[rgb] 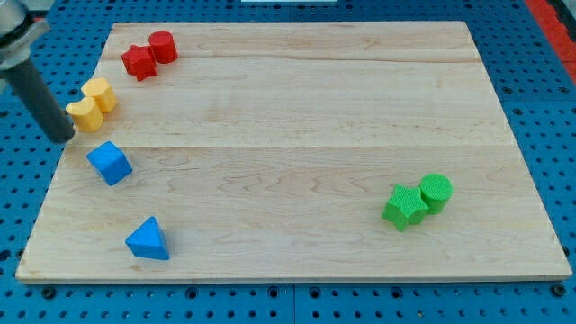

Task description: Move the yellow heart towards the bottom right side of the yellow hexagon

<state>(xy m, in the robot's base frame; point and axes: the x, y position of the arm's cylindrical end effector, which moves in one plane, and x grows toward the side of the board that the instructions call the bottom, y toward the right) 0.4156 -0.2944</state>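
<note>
Nearest the lens, a blue triangular block (148, 240) lies by the bottom-left corner of the wooden board (297, 108), with a blue cube-like block (110, 163) just above it. At the view's far left, my tip (65, 137) rests at the board's left edge, just beside and slightly below the yellow heart (85, 114); whether it touches the heart cannot be told. No pincer exists on this arm: the dark rod grasps nothing and can only shove. The yellow heart sits touching the yellow hexagon (99, 94), on the hexagon's lower-left side. It looks like a small, light, rigid block that should slide easily on smooth wood and may spin if struck off-centre; pushing squarely on its left flank seems the safest contact. Above, a red star-like block (139, 62) touches a red cylinder (163, 46) near the top-left corner. Far right, a green star-like block (404, 206) touches a green cylinder (436, 192). No containers appear anywhere in the scene.
</note>
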